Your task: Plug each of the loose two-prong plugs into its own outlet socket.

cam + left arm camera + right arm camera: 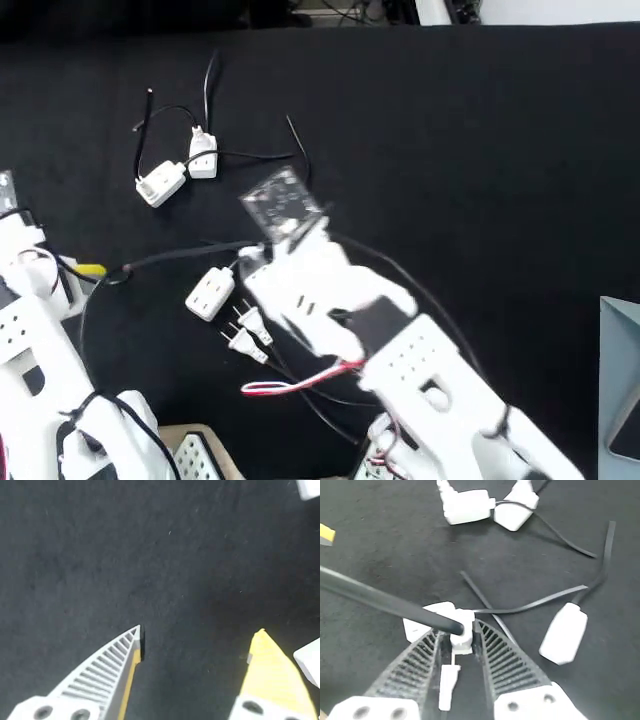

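1. The left arm [35, 340] stands at the near left edge of the table. The left gripper [200, 645] hangs over bare black cloth [150, 555], fingers spread wide with nothing between them
2. Farther back, a blocky white connector [160, 184] lies slantwise, with a tapered white connector [203, 156] touching its corner. The tapered one's long axis runs away from the arms, and thin black cords loop off both
3. Nearer the middle, the outlet socket [210, 293] lies flat with its slots up and its long axis running from near-left to far-right
4. Just beside it, on the arms' side, lie a loose plug [250, 321] and a second loose plug [245, 346]. Their prongs point left and their cords trail right under the right arm
5. The right gripper [458, 629] is clamped on a small white plug [461, 635], which lies lengthwise along the fingers. The plug's prongs are hidden, and a thick black cable [380, 602] runs off leftward from it
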Controlling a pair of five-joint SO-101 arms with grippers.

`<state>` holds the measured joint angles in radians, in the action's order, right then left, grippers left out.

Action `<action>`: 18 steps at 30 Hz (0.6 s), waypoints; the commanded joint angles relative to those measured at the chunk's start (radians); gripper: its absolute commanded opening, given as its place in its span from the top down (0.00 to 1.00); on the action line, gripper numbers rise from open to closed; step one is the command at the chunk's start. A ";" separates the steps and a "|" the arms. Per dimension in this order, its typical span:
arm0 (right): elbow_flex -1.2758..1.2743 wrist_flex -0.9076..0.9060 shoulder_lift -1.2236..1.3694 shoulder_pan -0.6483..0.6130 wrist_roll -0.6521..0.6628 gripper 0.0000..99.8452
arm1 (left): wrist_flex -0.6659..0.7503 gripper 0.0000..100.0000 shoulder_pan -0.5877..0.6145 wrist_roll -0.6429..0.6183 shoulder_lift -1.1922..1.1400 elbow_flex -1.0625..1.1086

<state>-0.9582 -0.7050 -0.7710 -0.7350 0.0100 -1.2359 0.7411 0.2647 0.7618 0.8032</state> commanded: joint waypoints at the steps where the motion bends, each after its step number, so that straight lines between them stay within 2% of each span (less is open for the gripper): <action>1: 0.035 0.094 0.122 -0.060 0.002 0.99 | 0.000 0.67 0.024 -0.052 0.021 0.033; 10: 0.160 0.114 0.363 -0.186 0.040 0.99 | 0.141 0.67 0.099 -0.123 0.021 0.139; 18: 0.171 0.242 0.518 -0.224 0.043 0.99 | 0.140 0.67 0.114 -0.124 0.021 0.153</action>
<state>-0.8477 -0.5040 -0.2800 -0.9482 0.0391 -1.1086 0.8439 0.1481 0.7618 0.9628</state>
